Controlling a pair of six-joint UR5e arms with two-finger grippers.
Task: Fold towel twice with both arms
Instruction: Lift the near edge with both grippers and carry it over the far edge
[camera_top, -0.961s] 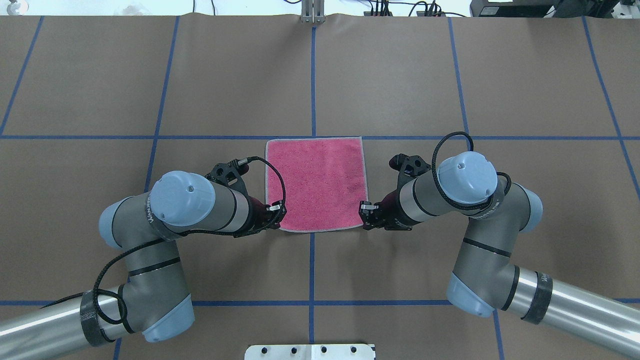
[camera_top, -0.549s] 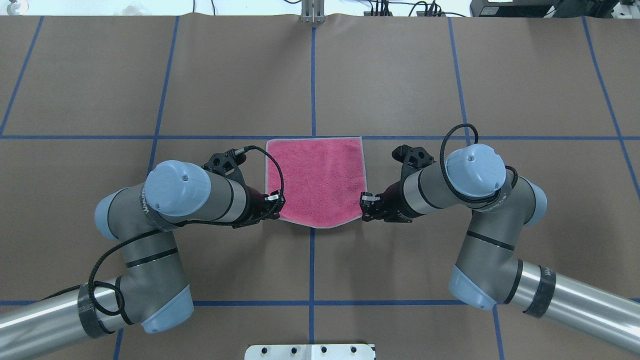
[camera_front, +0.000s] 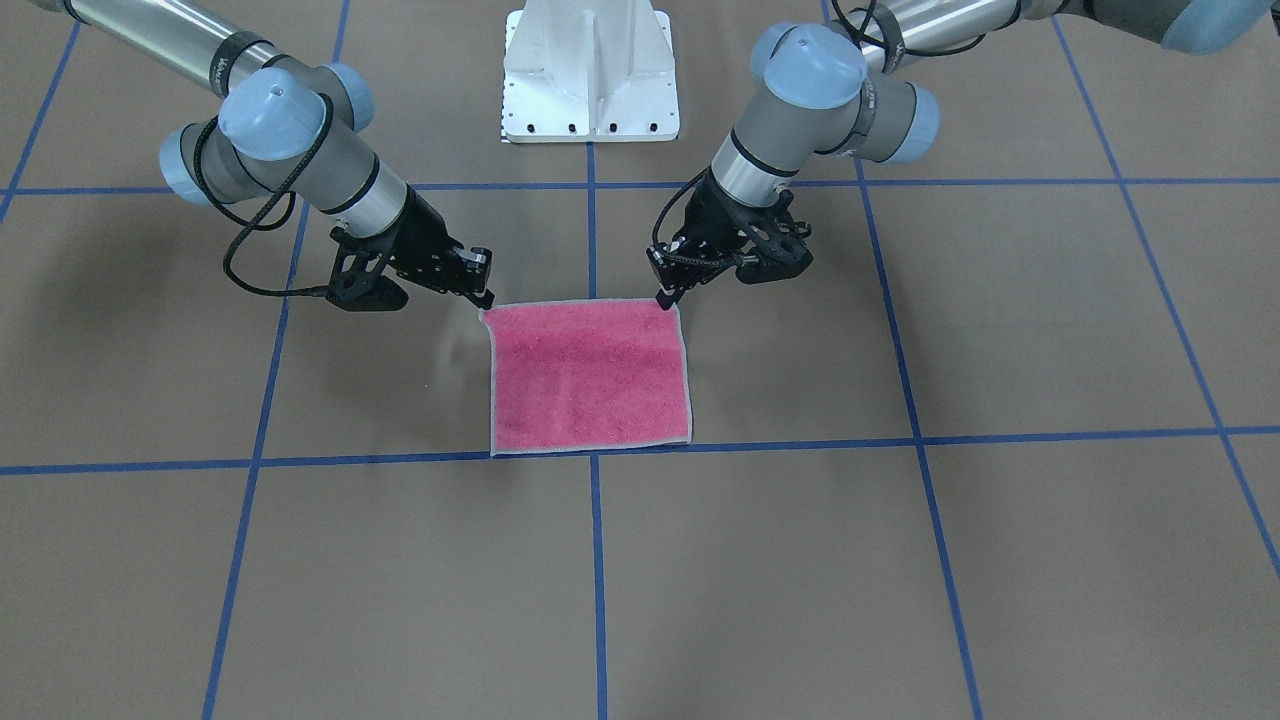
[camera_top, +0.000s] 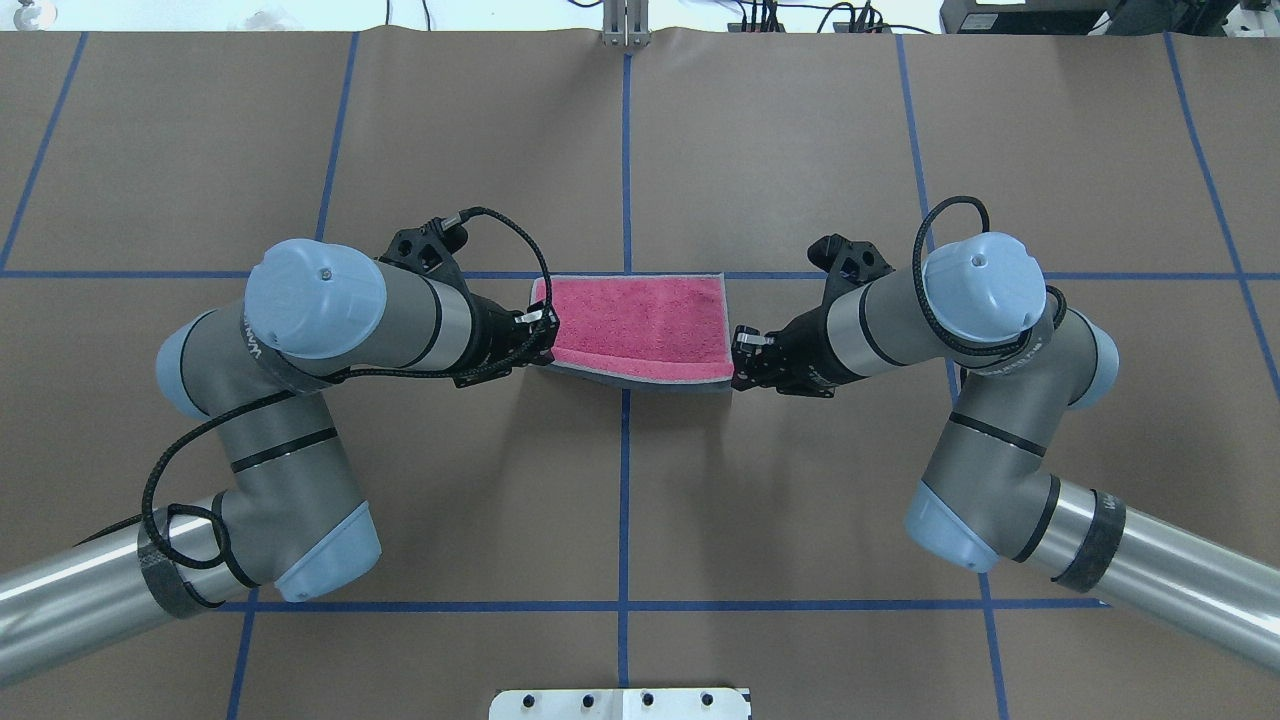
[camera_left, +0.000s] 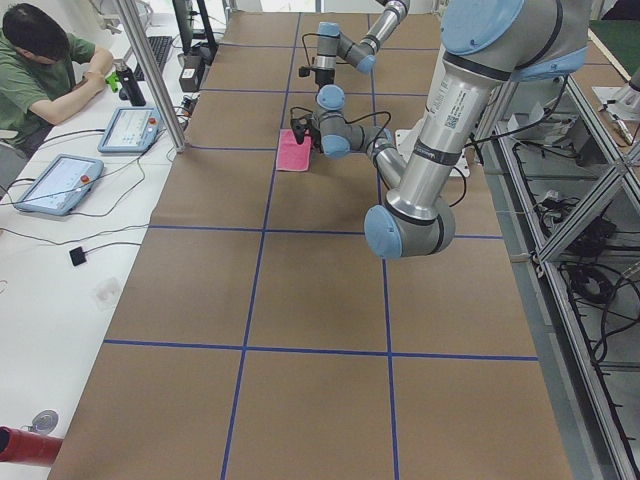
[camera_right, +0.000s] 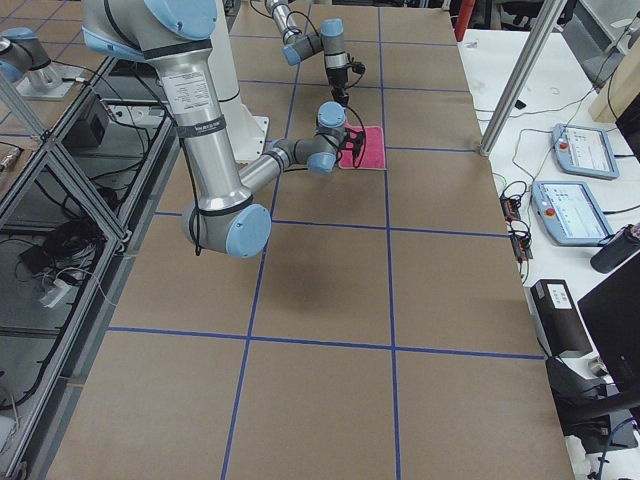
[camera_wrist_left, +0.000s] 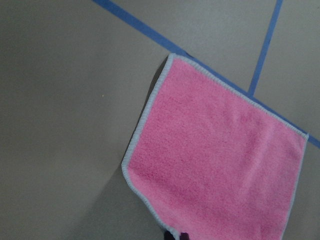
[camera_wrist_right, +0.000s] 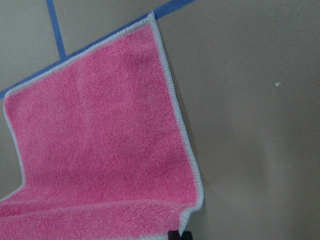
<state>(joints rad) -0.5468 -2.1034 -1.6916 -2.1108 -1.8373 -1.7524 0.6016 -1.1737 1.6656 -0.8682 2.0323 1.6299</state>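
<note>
The towel (camera_top: 636, 318) lies pink face up at the table's middle, its far edge on a blue tape line. Its near edge is raised off the table, and a strip of the dark grey underside (camera_top: 640, 380) shows there. My left gripper (camera_top: 545, 345) is shut on the near left corner. My right gripper (camera_top: 738, 365) is shut on the near right corner. From the front, the towel (camera_front: 590, 380) hangs stretched between the left gripper (camera_front: 665, 297) and the right gripper (camera_front: 487, 297). Both wrist views look down the sloping towel (camera_wrist_left: 215, 165) (camera_wrist_right: 100, 140).
The white bolted pedestal (camera_front: 590, 70) stands at the robot's side of the table. Blue tape lines (camera_top: 625, 500) divide the brown tabletop into squares. A metal bracket (camera_top: 625, 25) sits at the far edge. A person (camera_left: 40, 60) sits at a side desk with tablets (camera_left: 130, 128).
Both grippers have risen with the towel's near corners and carried them away from the robot toward the far edge. The pink area seen from overhead has shortened and the grey underside now shows.
</note>
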